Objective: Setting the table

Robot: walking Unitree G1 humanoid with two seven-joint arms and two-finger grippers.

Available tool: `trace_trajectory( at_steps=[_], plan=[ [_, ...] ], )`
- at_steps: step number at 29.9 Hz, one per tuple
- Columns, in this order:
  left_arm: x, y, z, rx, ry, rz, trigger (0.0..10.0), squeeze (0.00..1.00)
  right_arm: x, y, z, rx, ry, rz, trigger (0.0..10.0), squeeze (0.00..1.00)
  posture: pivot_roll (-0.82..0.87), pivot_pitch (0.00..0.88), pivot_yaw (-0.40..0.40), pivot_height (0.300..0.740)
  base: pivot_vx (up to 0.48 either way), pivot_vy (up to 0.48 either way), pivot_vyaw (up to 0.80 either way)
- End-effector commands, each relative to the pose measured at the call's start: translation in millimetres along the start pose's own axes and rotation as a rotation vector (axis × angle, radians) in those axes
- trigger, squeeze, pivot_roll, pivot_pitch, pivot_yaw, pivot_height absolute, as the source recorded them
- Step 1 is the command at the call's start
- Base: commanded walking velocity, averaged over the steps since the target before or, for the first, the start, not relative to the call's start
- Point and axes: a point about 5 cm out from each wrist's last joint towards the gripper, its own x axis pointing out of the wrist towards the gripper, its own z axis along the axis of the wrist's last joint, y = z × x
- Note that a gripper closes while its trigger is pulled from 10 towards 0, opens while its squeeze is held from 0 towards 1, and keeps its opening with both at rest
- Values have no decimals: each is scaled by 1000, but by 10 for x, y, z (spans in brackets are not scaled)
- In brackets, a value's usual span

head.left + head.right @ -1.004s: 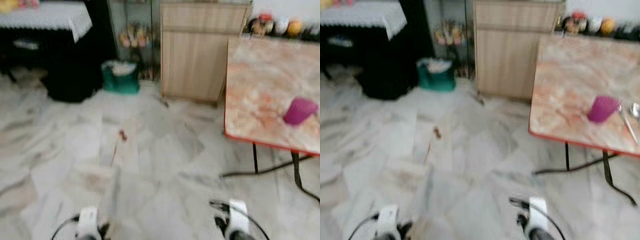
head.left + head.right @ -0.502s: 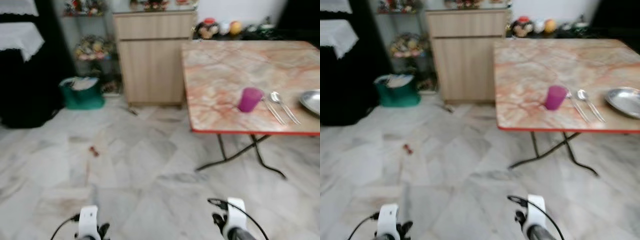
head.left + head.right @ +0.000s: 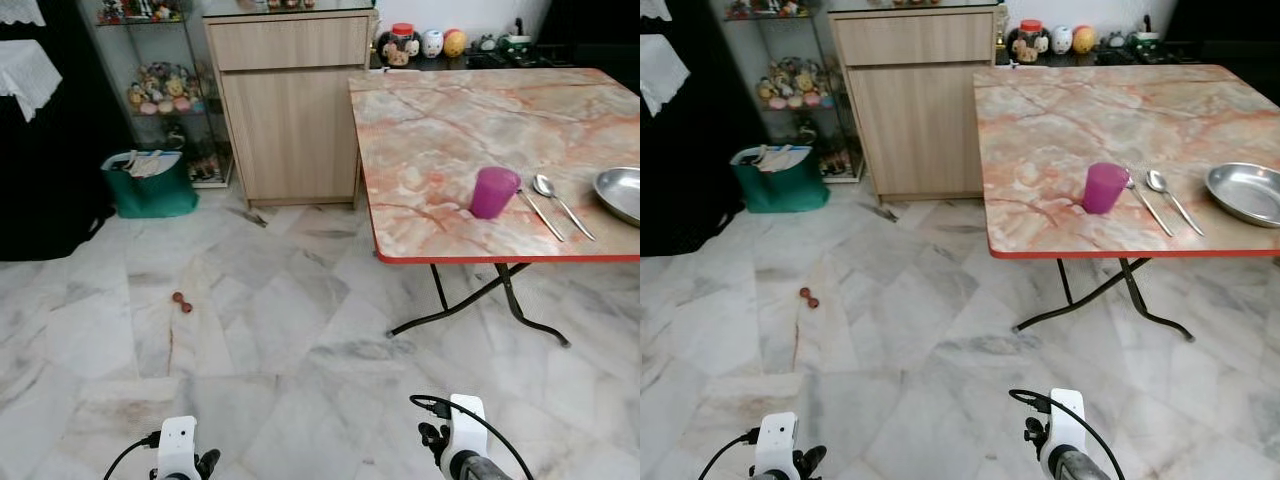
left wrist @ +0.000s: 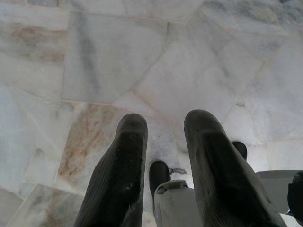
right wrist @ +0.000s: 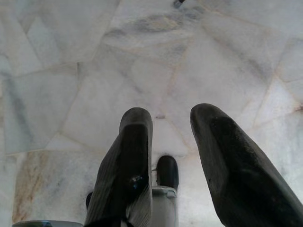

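Observation:
A marble-patterned folding table [image 3: 440,110] with a red edge stands ahead on the right. On it are a purple cup [image 3: 494,192], two spoons [image 3: 556,203] beside it, and a metal plate [image 3: 1248,191] near the right side. Both arms hang low, far from the table. My left gripper [image 4: 164,124] points down at the marble floor, open and empty. My right gripper [image 5: 171,122] also hangs over the floor, open with nothing between its fingers.
A wooden cabinet [image 3: 290,110] stands behind the table's left end, with jars [image 3: 420,42] on a dark counter beyond. A green bag [image 3: 150,183] sits by a glass shelf. A small red object [image 3: 181,301] lies on the marble floor. Black furniture stands at the left.
The camera has swung right and steadied, so the table, cup, spoons and plate now sit fuller in view. Both arms still hang idle.

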Motion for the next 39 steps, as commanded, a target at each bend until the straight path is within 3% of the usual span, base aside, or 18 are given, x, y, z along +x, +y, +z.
trace_trajectory(
  at_steps=[1,14,39],
  plan=[
    [-5,13,-8,22,3,2,10000,0,-9,-11,-28,11,1,-4,10000,0,-58,0,42,740,0,0,0],
    [16,-57,40,61,-14,-21,10000,0,-5,3,-20,4,-2,-1,10000,0,-64,0,44,740,0,-189,0],
    [40,-147,111,61,-45,-51,10000,0,-7,-5,-18,-10,-3,0,10000,0,-65,0,35,740,0,-480,0]
  ],
)
